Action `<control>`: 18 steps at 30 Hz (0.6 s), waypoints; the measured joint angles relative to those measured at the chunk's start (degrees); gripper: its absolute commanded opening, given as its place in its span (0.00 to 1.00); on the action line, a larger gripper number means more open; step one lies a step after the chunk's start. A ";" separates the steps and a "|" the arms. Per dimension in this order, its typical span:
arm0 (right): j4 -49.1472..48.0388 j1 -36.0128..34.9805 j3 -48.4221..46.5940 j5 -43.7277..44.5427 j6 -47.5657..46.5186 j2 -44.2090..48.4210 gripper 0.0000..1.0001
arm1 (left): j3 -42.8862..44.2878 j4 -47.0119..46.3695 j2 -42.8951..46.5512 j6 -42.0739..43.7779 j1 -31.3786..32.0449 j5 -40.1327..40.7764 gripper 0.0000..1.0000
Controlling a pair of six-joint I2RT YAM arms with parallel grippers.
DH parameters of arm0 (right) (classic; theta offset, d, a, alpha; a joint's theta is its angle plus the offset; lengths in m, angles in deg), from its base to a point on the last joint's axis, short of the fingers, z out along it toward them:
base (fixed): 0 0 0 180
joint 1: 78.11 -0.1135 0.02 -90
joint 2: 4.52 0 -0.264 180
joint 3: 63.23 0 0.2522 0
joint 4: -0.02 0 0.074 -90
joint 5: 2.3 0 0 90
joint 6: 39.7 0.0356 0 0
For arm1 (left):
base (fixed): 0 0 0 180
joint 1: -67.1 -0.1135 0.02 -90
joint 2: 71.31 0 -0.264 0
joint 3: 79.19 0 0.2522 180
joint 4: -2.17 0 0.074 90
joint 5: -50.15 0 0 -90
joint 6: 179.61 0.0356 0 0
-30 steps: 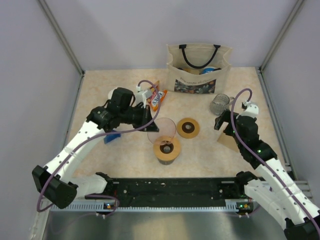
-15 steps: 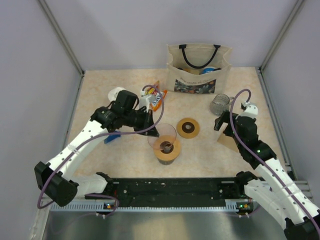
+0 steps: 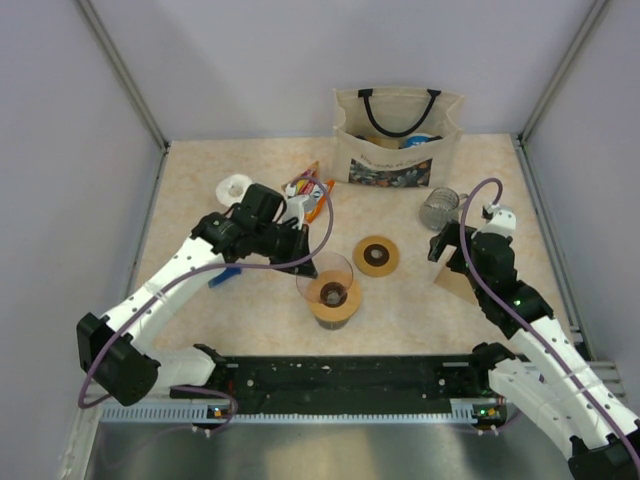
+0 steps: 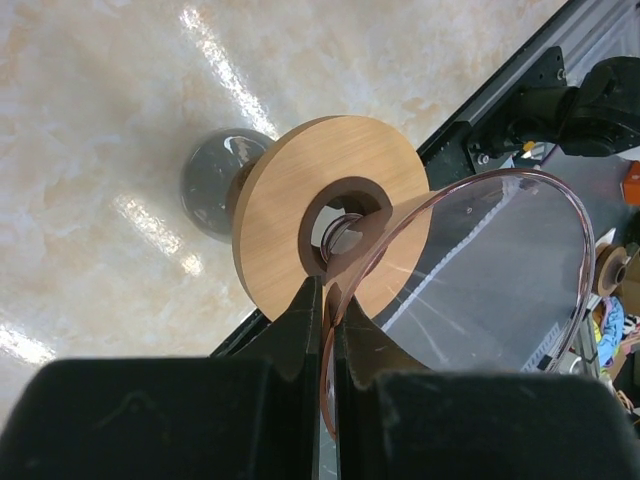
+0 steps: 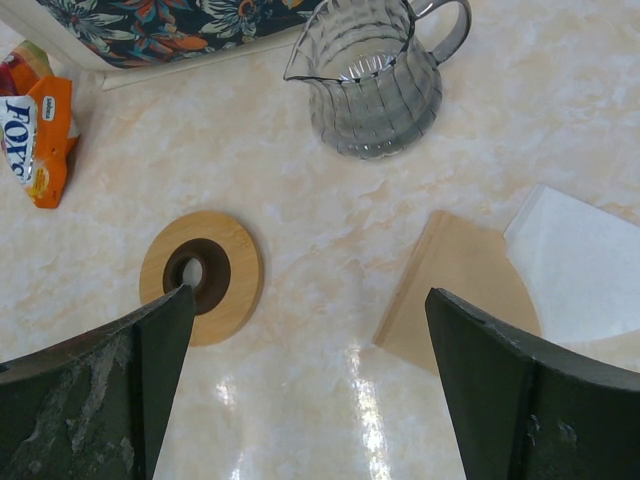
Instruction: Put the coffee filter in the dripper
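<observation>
- Pink-tinted glass forms the cone-shaped dripper (image 4: 480,290), which sits tilted at the middle of the table (image 3: 260,310), slightly toward the near edge.
- The left gripper (image 4: 328,318) pinches the dripper's rim, with one finger inside the cone and one outside, almost touching.
- The cone's narrow end meets the dark hole of a wooden ring (image 4: 290,235). I cannot tell whether it is seated in the hole.
- That ring rests on a dark glass vessel (image 4: 212,185).
- The brown coffee filter (image 5: 455,290) lies flat on the table at the right, well apart from the dripper.
- A white filter (image 5: 585,265) overlaps the brown one's right edge.
- The right gripper (image 5: 308,300) hovers over the table just left of the brown filter, its fingers spread wide and holding nothing.
- A second wooden ring (image 5: 202,277) lies flat on the table between the dripper and the filters.
- A ribbed glass pitcher (image 5: 372,90) stands upright on the far side of the filters.
- A floral tote bag (image 3: 397,140) stands at the far edge.
- An orange snack packet (image 3: 308,195) lies to the left of the bag.
</observation>
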 measured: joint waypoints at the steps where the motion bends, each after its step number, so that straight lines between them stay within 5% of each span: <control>1: 0.00 0.00 0.00 0.00 0.00 0.00 0.98 | -0.26 -0.13 -0.11 -0.02 0.00 0.07 0.00; 18: 0.00 0.00 0.00 0.04 0.00 0.24 0.98 | -0.98 -1.38 -1.75 -0.46 3.78 5.20 0.00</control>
